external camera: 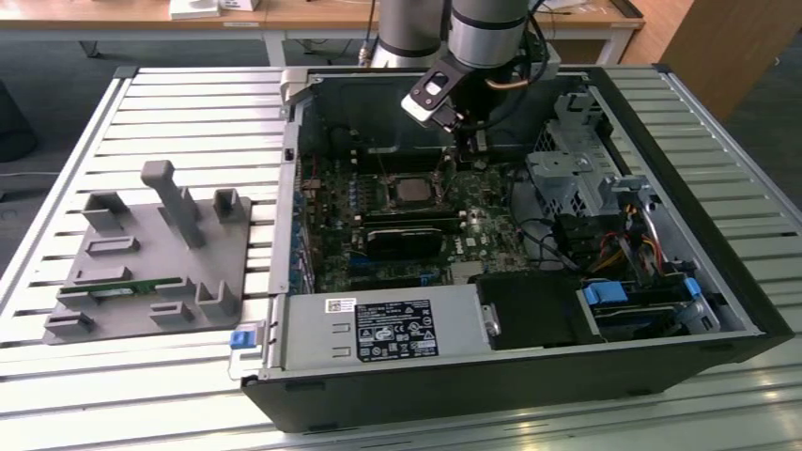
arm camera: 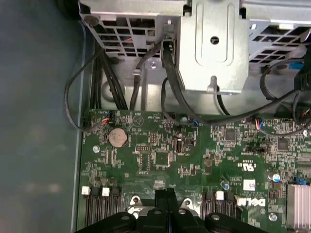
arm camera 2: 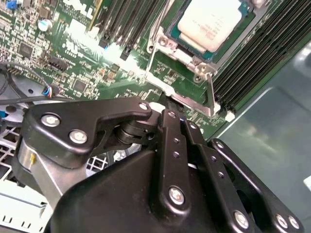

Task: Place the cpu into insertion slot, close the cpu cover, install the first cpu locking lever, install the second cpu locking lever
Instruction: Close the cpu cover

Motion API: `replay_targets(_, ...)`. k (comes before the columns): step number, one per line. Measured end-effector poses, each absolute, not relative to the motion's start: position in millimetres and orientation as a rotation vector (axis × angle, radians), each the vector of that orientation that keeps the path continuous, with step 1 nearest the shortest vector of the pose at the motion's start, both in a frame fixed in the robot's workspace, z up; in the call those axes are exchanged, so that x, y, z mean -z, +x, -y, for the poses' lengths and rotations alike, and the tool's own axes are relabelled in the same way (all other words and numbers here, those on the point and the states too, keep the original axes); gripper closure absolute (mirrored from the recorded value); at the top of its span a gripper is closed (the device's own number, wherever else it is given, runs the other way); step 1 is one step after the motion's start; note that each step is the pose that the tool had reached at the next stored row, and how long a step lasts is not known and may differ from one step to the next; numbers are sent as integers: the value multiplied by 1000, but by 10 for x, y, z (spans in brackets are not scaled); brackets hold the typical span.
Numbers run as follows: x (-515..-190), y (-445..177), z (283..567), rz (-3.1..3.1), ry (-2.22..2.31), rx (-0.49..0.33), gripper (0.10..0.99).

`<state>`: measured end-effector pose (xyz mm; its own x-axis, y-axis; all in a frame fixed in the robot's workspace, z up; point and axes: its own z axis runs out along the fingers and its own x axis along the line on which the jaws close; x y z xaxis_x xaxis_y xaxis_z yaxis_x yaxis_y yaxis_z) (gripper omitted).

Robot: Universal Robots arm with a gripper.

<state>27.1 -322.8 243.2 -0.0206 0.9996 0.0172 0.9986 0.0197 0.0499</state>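
The cpu (arm camera 2: pixel 211 24) sits in the insertion slot (arm camera 2: pixel 169 34), closed claw (arm camera: pixel 165 193) beside cpu cover (arm camera 2: pixel 181 86).

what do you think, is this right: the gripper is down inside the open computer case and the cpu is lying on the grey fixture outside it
Not quite. The gripper is down inside the open computer case, but the cpu is not on the grey fixture: it sits in the insertion slot on the green board, as the second wrist view shows.
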Motion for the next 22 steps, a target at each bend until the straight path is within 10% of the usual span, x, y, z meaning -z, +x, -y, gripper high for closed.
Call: replay_targets(22,-2413,109,3227,-2227,2183,-75,980)
